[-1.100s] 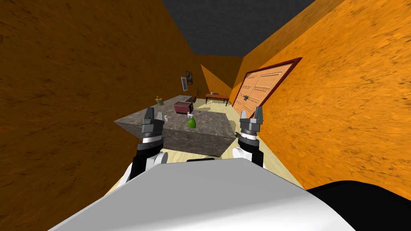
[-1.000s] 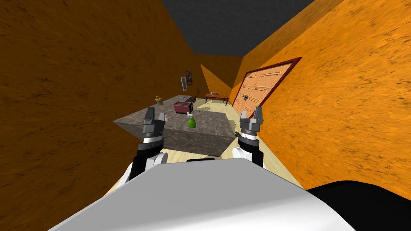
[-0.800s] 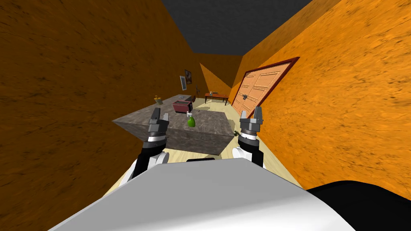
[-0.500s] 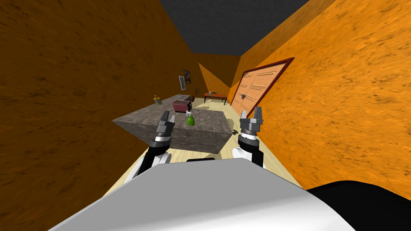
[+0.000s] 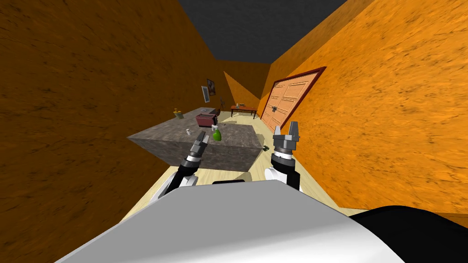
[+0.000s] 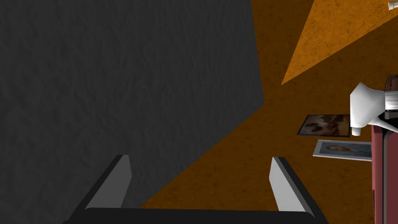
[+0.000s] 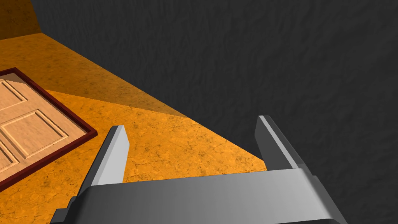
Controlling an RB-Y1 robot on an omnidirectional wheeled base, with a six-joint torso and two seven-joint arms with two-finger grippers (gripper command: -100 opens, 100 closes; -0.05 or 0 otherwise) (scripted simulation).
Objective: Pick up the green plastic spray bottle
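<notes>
The left gripper (image 5: 202, 134) hangs over the near edge of the grey table (image 5: 160, 134). It is tipped forward, toward the middle of the tabletop. Its two fingers (image 6: 116, 182) stand well apart, with nothing between them and nothing touching them.

The green spray bottle (image 5: 217, 135) stands upright on the tabletop. It is just ahead of that gripper and a little off to the side nearer the other arm, and a clear gap separates the two. In the left wrist view the bottle's white spray head (image 6: 367, 107) sits outside the open span, beyond one finger and further out than its tip, so the gripper is not lined up on the bottle. A dark red box (image 5: 205, 119) rests on the table right behind the bottle, farther from the gripper. A small white object (image 5: 188, 132) lies on the table on the gripper's other side, close by but not touching it.

The right gripper (image 5: 286, 129) is held up off the table's right end, well apart from the bottle and pointing upward. Its fingers (image 7: 112, 155) are also spread wide and hold nothing.
</notes>
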